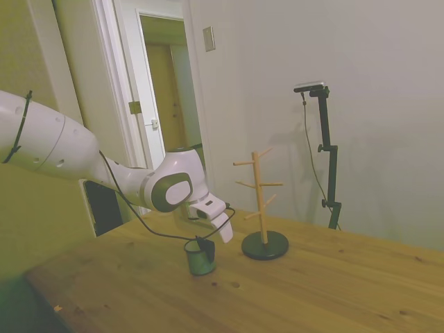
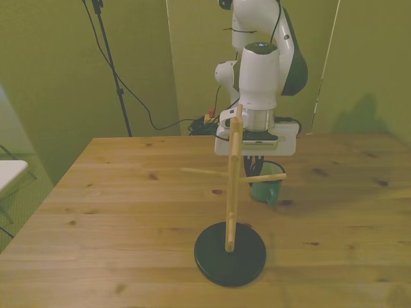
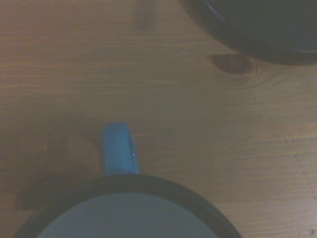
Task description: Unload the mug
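The teal mug point(image 1: 199, 261) stands upright on the wooden table point(image 1: 312, 291), a little to the picture's left of the mug tree point(image 1: 260, 198). My gripper point(image 1: 205, 245) reaches down onto the mug's rim, its dark fingers astride the rim wall and shut on it. In the front view the mug point(image 2: 267, 191) shows under the white hand, behind the mug tree point(image 2: 232, 179). The wrist view shows the mug's dark rim and pale inside point(image 3: 124, 218), with the blue handle point(image 3: 119, 148) lying over the table boards.
The wooden mug tree carries bare pegs and stands on a round black base point(image 2: 230, 254), close beside the mug. That base point(image 3: 257, 25) also fills a corner of the wrist view. A doorway point(image 1: 166, 104) lies beyond the table.
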### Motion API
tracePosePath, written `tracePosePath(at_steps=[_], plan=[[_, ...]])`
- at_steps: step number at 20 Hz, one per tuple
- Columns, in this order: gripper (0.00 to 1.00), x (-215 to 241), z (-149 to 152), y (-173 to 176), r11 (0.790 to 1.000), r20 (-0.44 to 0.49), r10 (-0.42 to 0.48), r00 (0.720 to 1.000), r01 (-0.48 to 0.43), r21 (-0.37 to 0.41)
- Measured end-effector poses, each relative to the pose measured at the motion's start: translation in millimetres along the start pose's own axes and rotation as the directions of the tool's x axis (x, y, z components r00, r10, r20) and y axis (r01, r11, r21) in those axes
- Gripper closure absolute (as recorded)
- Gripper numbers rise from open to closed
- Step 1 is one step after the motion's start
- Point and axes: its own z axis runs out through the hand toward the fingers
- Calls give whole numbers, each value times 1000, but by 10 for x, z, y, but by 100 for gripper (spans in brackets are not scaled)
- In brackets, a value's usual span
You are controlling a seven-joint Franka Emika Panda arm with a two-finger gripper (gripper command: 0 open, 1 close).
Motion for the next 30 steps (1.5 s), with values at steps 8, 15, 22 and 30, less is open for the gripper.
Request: tracePosePath(at_steps=[8,15,22,30], plan=[[0,1,3,1,1000,0,0,1000,0,0],[0,2,11,13,1000,2,1,1000,-1,-2],[0,26,-13,28,1000,-3,5,1000,-5,1],[0,64,-392,2,999,-46,10,999,-8,51]])
